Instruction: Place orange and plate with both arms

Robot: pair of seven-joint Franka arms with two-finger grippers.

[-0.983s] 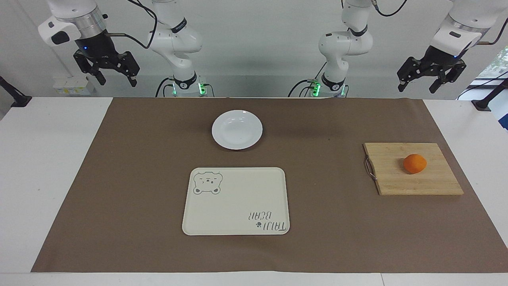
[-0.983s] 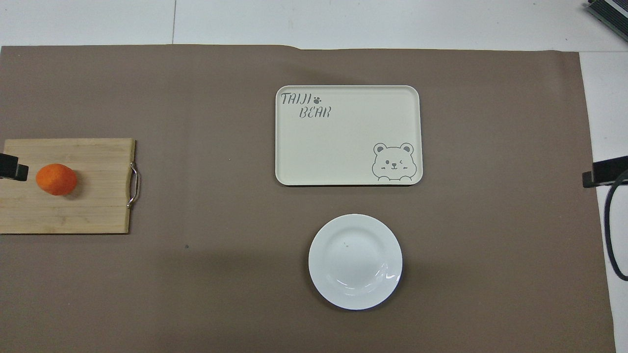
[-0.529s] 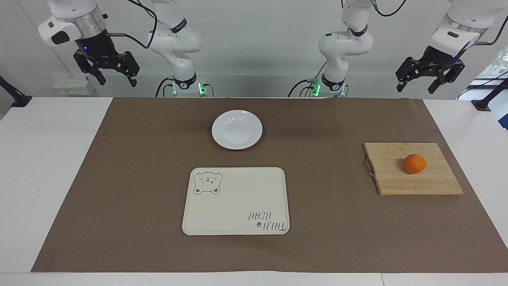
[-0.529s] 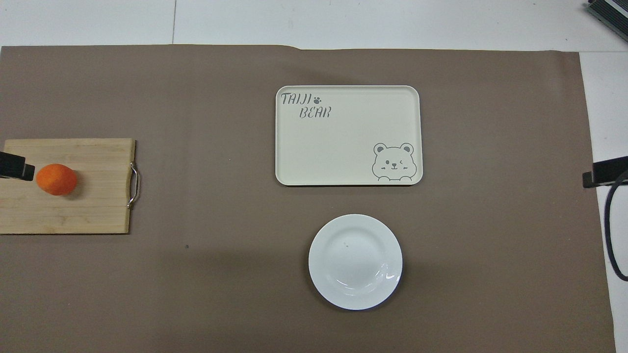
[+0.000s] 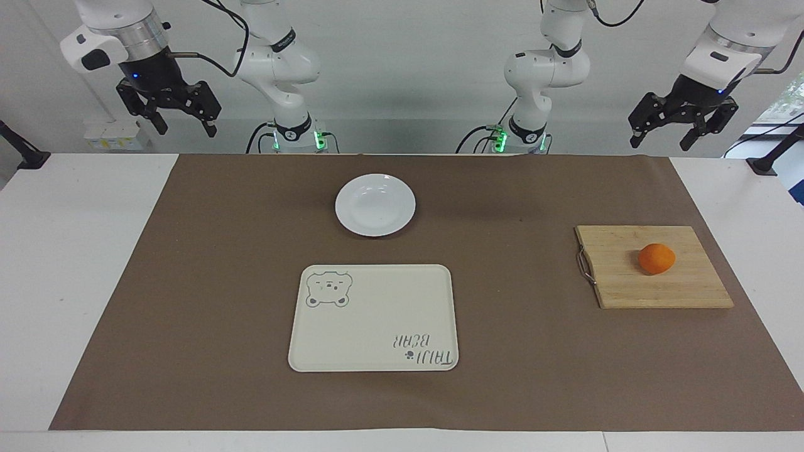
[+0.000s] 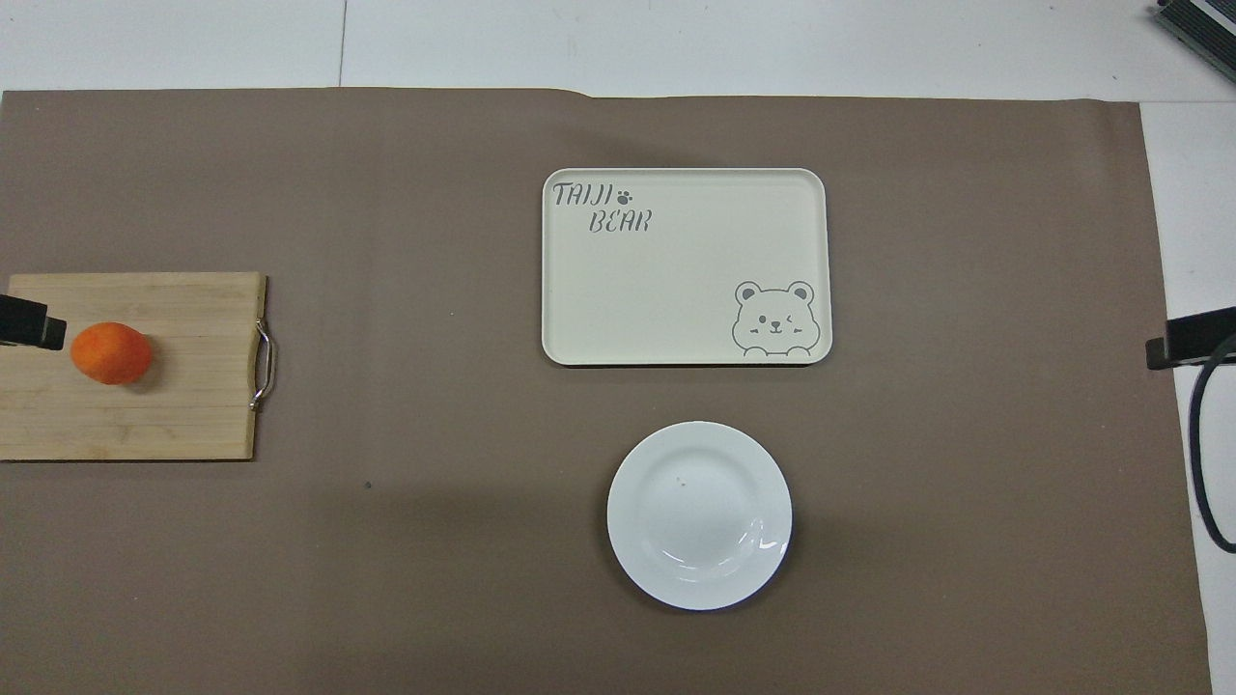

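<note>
The orange (image 5: 656, 258) (image 6: 111, 353) lies on a wooden cutting board (image 5: 666, 285) (image 6: 183, 405) toward the left arm's end of the table. The white plate (image 5: 375, 204) (image 6: 699, 514) rests on the brown mat, nearer to the robots than the cream bear tray (image 5: 374, 318) (image 6: 686, 265). My left gripper (image 5: 661, 138) hangs open high up at that same end, holding nothing; only a tip of it (image 6: 27, 323) shows in the overhead view. My right gripper (image 5: 183, 127) hangs open high over the right arm's end of the table, holding nothing, with one tip (image 6: 1193, 338) showing from above.
A brown mat (image 5: 220, 282) covers most of the white table. The cutting board has a metal handle (image 5: 585, 265) on the side toward the tray. A black cable (image 6: 1202, 434) loops at the right arm's end.
The left gripper has shifted slightly, staying high over its end of the table. The right gripper, orange, plate and tray have not moved.
</note>
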